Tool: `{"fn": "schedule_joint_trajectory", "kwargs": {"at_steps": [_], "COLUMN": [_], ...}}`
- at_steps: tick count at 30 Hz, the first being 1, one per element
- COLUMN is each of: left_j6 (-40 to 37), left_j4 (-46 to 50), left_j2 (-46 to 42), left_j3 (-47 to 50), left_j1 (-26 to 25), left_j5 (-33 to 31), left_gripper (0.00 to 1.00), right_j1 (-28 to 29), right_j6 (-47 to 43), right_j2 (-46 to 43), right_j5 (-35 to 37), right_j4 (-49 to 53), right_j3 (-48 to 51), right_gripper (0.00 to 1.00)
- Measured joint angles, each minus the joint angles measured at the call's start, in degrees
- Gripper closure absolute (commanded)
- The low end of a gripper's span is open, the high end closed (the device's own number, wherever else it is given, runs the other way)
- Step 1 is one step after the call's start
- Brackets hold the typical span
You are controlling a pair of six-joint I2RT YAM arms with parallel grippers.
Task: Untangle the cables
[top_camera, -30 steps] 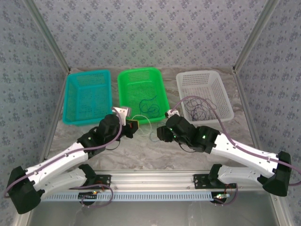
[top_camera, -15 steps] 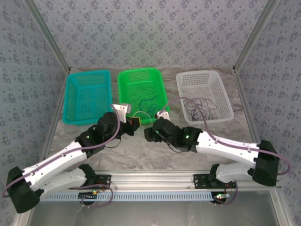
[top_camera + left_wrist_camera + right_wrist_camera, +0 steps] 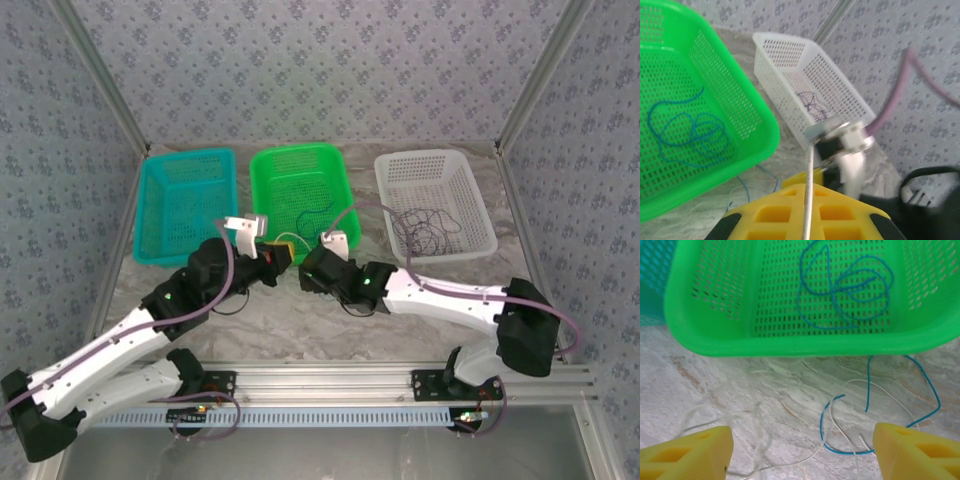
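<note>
Two white robot arms reach over a grey marbled worktop (image 3: 740, 385), their yellow-fingered tools nearly meeting just short of a bright green perforated plastic basket (image 3: 790, 345). The left tool (image 3: 808, 205) has its fingers pressed together on a very thin whitish flexible cable (image 3: 810, 170), which runs straight ahead from the seam between the pads towards the right arm's wrist. The right tool (image 3: 800, 452) is spread wide, one finger at each lower corner of its wrist view, gripping nothing. Directly ahead of its open gap, on the worktop, lie loose curves of the whitish cable crossed with a tail of a thin blue flexible cable (image 3: 850, 295). Most of the blue cable sits beyond them as loops on the green basket's floor. Whether the tail joins those loops over the rim cannot be told. The crossed strands run mostly across the right tool's gap, from its left finger towards its right, with the blue tail nearer the right finger. A thin dark cable (image 3: 420, 225) lies bundled in a white perforated plastic basket (image 3: 430, 157), well off to the right tool's right. The right arm seems the nearer one to the loose strands, so a short forward and downward reach would likely bring them between its fingers.
</note>
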State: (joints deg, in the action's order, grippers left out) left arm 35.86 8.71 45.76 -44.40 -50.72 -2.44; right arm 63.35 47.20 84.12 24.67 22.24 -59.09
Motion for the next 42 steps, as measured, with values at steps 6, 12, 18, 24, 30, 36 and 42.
{"fn": "schedule_joint_trajectory", "kwargs": {"at_steps": [6, 12, 18, 24, 30, 36, 42], "left_j6": [-2.2, -3.6, -6.4, -9.2, -9.7, -7.6, -3.1], "left_j4": [0.9, 1.9, 3.8, 5.3, 5.9, 8.0, 14.1], "left_j2": [-1.3, -1.3, -1.5, -1.9, -1.4, -1.2, -1.9], "left_j3": [-5.1, -8.2, -11.5, -14.4, -14.1, -9.4, -5.8], "left_j1": [0.0, 0.0, 0.0, 0.0, 0.0, 0.0, 0.1], "left_j5": [-1.1, -1.6, -3.3, -5.1, -5.9, -6.3, -7.6], "left_gripper": [0.90, 0.89, 0.87, 0.86, 0.83, 0.72, 0.61], "right_j1": [0.0, 0.0, 0.0, -0.2, -0.4, -0.4, 1.0], "right_j6": [2.1, 4.1, 6.0, 7.3, 6.9, 7.5, 7.5], "right_j2": [1.3, 1.3, 0.2, -2.9, -3.5, -3.7, -7.2], "right_j5": [0.0, 0.0, 0.5, 1.3, 1.5, 0.6, -1.6], "right_j4": [2.5, 4.9, 8.3, 9.8, 8.6, 9.1, 10.5], "right_j3": [0.9, 4.1, 7.0, 9.8, 10.5, 10.5, 11.5], "right_gripper": [0.30, 0.31, 0.28, 0.38, 0.66, 0.42, 0.44]}}
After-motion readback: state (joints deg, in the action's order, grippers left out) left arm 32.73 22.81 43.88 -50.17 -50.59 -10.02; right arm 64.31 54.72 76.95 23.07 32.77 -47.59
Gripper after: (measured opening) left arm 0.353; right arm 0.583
